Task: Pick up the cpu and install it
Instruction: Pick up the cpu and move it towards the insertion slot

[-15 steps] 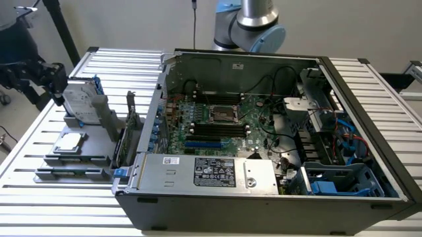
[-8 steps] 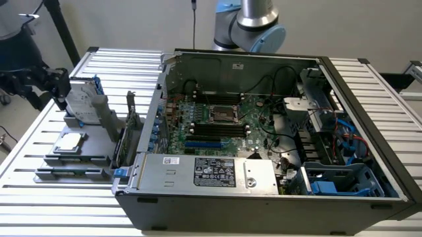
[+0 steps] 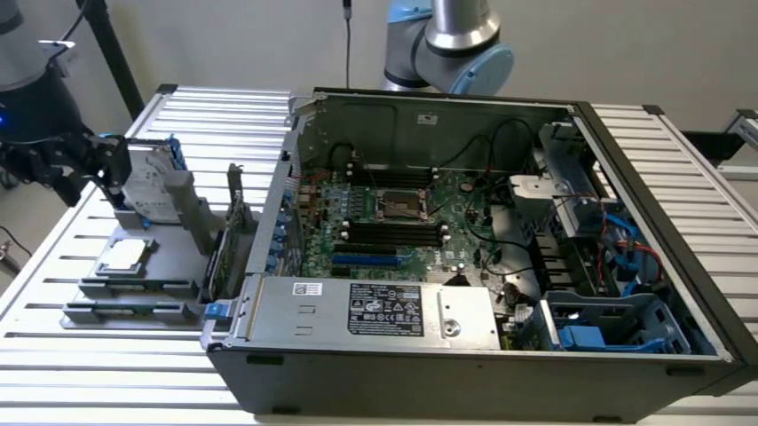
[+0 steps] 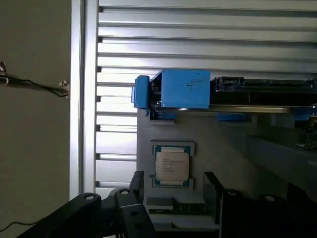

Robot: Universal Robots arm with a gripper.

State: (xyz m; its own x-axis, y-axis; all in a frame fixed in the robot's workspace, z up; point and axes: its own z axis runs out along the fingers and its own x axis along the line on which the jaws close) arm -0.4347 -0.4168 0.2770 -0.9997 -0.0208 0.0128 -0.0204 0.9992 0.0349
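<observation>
My gripper (image 4: 173, 177) is hanging with its fingers spread wide and empty, over the cpu (image 4: 172, 166) lying in its grey tray (image 4: 218, 148).

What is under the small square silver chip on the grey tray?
The small square silver chip sits in a framed pocket of the grey plastic tray, which rests on the slatted aluminium table. The chip hides its own underside and the pocket floor.
</observation>
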